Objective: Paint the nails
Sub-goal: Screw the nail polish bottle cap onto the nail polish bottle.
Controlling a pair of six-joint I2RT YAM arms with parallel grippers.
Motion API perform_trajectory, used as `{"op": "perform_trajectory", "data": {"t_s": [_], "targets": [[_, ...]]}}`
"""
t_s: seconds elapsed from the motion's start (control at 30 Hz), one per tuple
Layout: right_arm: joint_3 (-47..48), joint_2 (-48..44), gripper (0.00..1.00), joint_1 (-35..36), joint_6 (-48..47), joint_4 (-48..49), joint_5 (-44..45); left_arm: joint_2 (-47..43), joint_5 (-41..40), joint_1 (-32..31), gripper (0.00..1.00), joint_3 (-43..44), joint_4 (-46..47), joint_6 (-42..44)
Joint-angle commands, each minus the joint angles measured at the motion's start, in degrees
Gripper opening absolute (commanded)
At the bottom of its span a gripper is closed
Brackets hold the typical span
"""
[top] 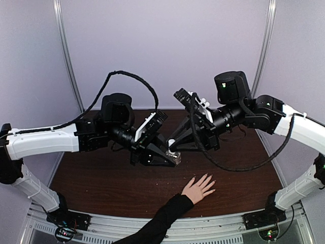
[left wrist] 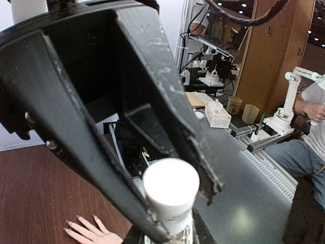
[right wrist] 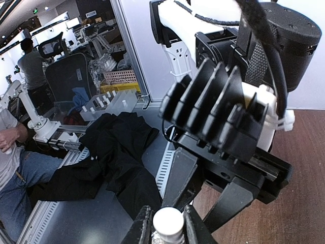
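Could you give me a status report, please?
Left hand shut on small clear glass bottle; right hand shut on its white cap. Pale fingernails on spread human hand nearby. Nothing between.

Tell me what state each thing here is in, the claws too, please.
left claw: closed around the bottle.
right claw: closed on the white cap.
bottle: upright, capped, held between both claws.
white cap: on the bottle, not removed.
hand: flat on the table, palm down, fingers spread.
nails: too small to tell whether painted.
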Motion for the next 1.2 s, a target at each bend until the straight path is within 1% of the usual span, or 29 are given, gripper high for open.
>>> {"op": "perform_trajectory", "data": {"t_s": [0.0, 0.2, 0.4, 0.63, 0.8, 0.93, 1.17], "targets": [[1.2, 0.5, 0.21, 0.0, -0.1, -0.2, -0.9, -2.0, -3.7, -0.1, 0.0, 1.3, 0.3, 0.9], [0.9, 0.6, 0.18, 0.0, -0.7, -1.4, 0.7, -4.7, -12.1, 0.1, 0.0, 0.2, 1.0, 2.5], [0.6, 0.4, 0.15, 0.0, -1.4, -2.2, 3.5, -7.3, -19.5, 1.4, 0.0, -2.5, 5.3, -0.7], [0.6, 0.9, 0.13, 0.0, -1.5, -2.6, 7.0, -9.0, -31.2, 1.6, 0.0, -3.5, 6.6, -1.1], [0.8, 1.7, 0.12, 0.0, -0.4, -2.7, 13.7, -9.6, -41.3, 1.6, 0.0, -3.7, 7.0, -2.3], [0.6, 2.2, 0.12, 0.0, 1.1, -1.8, 19.6, -9.9, -47.8, 1.6, 0.0, -4.4, 8.1, -3.1], [-2.4, 3.3, 0.11, 0.5, 5.7, 4.1, 30.4, -8.0, -57.9, 1.7, 0.0, -4.5, 10.2, -5.0]]}}
